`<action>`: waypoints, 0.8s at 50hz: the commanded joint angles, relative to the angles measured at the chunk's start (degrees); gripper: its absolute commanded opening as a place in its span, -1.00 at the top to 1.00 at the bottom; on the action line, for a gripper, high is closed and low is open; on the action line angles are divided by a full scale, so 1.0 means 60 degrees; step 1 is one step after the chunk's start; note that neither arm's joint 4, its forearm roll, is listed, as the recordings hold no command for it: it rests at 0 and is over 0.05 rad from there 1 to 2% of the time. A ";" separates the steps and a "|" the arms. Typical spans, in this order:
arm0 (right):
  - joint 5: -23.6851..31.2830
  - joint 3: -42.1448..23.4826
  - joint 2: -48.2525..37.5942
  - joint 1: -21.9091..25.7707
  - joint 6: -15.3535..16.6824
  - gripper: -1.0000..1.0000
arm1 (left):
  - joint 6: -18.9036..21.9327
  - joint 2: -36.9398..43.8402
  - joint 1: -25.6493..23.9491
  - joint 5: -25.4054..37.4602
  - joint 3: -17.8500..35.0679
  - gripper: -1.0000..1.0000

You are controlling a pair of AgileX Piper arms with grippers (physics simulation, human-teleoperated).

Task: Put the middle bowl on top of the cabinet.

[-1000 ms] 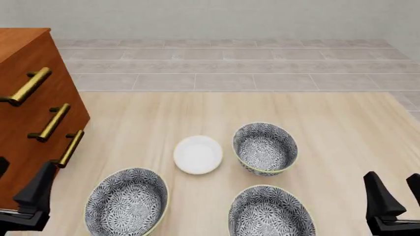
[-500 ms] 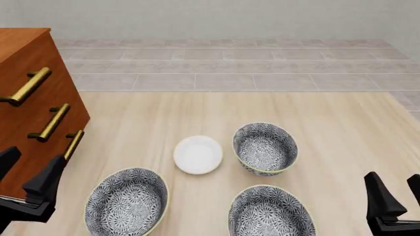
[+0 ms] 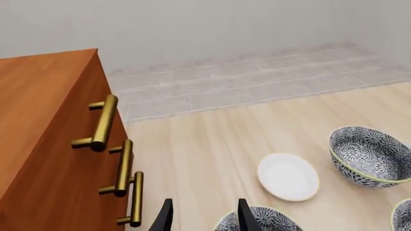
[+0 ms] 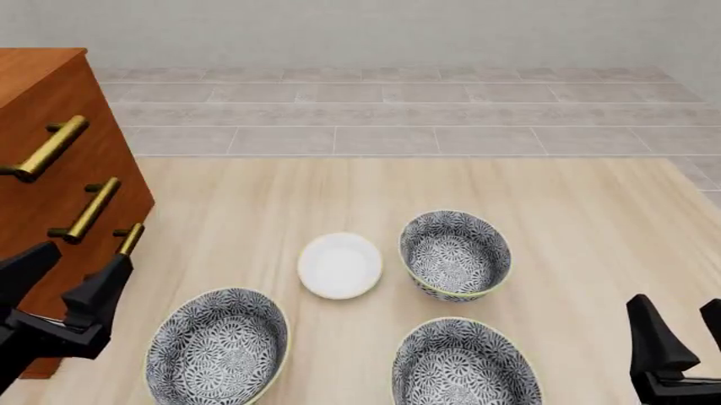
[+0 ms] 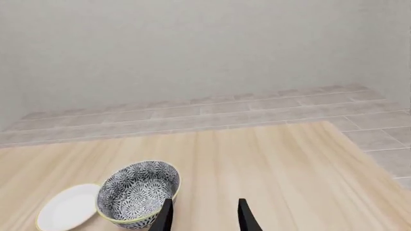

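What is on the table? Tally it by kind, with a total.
Patterned bowls: 3, far one, near left, near right
White dish: 1
Cabinet: 1
Total: 5

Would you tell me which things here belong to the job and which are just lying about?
Job: cabinet; middle bowl, one of three alike, unclear which: far bowl, near-left bowl, near-right bowl.
Lying about: white dish; the other two bowls.
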State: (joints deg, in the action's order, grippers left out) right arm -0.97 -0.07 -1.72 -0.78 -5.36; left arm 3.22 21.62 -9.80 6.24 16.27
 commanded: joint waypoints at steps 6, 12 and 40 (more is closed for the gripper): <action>-0.0032 0.0003 -0.0049 -0.0048 -0.0027 -1.00 | -0.0329 0.0252 0.0023 0.1047 0.0598 -1.00; -0.0049 0.0001 -0.0079 -0.0060 -0.0037 -1.00 | -0.0311 0.0125 0.0115 0.1379 0.0568 -1.00; -0.0133 0.0002 -0.0148 -0.0055 -0.0108 -1.00 | -0.0628 0.0059 0.0122 0.1487 -0.0327 -1.00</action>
State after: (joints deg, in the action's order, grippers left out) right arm -1.66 -0.04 -2.60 -1.01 -5.89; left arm 0.44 21.89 -8.89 15.04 16.12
